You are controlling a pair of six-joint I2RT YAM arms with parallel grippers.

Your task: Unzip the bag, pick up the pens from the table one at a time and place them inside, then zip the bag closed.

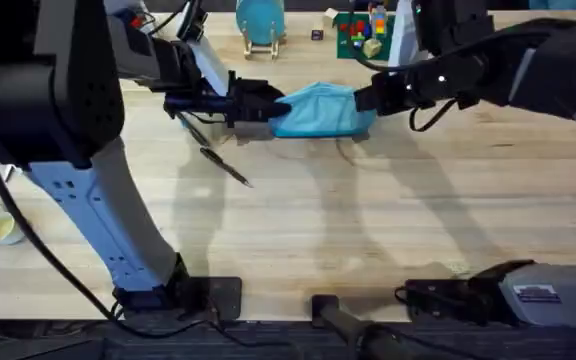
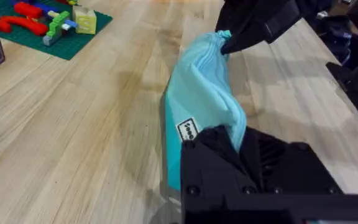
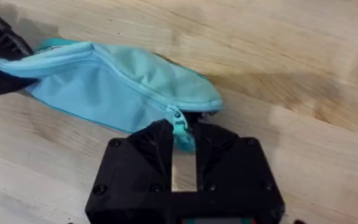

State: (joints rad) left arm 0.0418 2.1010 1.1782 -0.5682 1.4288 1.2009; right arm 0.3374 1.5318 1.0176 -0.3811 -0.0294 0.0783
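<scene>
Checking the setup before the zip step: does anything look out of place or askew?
Nothing damaged. The pouch is pinched at one end by the left gripper, and the right gripper is closing on the other. Two pens lie on the table, outside it.

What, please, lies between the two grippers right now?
The bag, seen overhead: left gripper clamps one end, right gripper is closing on the zipper-pull end.

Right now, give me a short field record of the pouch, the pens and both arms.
bag: light blue soft fabric pouch on the wooden table, zipper shut
left pincer: shut on the pouch's near end
right pincer: closing on the pale zipper pull tab
pens: two thin dark pens on the table, left of the pouch
</scene>
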